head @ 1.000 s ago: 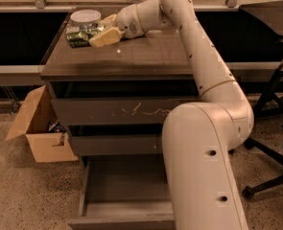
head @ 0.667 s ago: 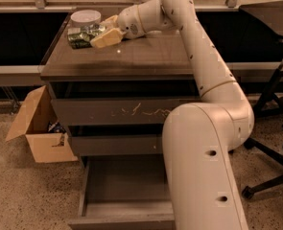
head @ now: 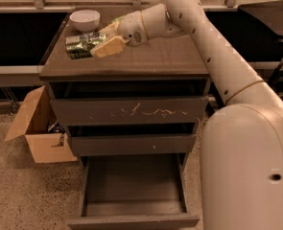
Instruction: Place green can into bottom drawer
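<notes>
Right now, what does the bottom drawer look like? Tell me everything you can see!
The bottom drawer is the lowest of three and is pulled out toward the camera. It is a plain grey-brown box, wood-like, with a flat front and no handle. Its floor and side walls show, and I see nothing inside. Nothing touches it: the gripper is up on the cabinet top by the green can.

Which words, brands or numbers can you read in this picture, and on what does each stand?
None can be read.
Print on the green can: too blurred to read.
On the cardboard box: no lettering shows.
The claw is over the cabinet top, at the can.
</notes>
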Controlling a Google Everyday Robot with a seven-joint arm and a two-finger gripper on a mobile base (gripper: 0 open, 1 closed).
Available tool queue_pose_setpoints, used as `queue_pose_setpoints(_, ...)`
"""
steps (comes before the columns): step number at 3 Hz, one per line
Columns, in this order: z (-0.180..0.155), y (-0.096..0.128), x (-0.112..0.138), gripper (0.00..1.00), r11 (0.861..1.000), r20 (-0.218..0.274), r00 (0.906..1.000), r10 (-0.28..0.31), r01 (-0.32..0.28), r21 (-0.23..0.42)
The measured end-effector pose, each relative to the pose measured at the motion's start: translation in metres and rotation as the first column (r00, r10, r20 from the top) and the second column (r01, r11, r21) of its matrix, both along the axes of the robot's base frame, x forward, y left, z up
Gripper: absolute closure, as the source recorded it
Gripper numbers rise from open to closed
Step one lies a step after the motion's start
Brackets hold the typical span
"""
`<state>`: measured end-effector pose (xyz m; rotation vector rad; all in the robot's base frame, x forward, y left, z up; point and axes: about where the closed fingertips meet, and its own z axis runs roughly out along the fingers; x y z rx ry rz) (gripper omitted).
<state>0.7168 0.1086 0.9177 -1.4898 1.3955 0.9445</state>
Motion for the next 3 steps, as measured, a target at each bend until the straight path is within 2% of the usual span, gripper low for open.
queue_pose_setpoints(1, 0.018, -0.007, -0.051, 1.00, 0.997, 0.046, 0.9985, -0.030, 0.033, -0.063)
queue_pose_setpoints(2, -0.012, -0.006, -0.092, 1.00, 0.987, -0.001, 0.9990, -0.044, 0.043, -0.154)
queue_pose_setpoints(3, -0.052, 0.003, -0.115, 1.00, 0.979, -0.066, 0.9978, -0.005, -0.009, -0.204)
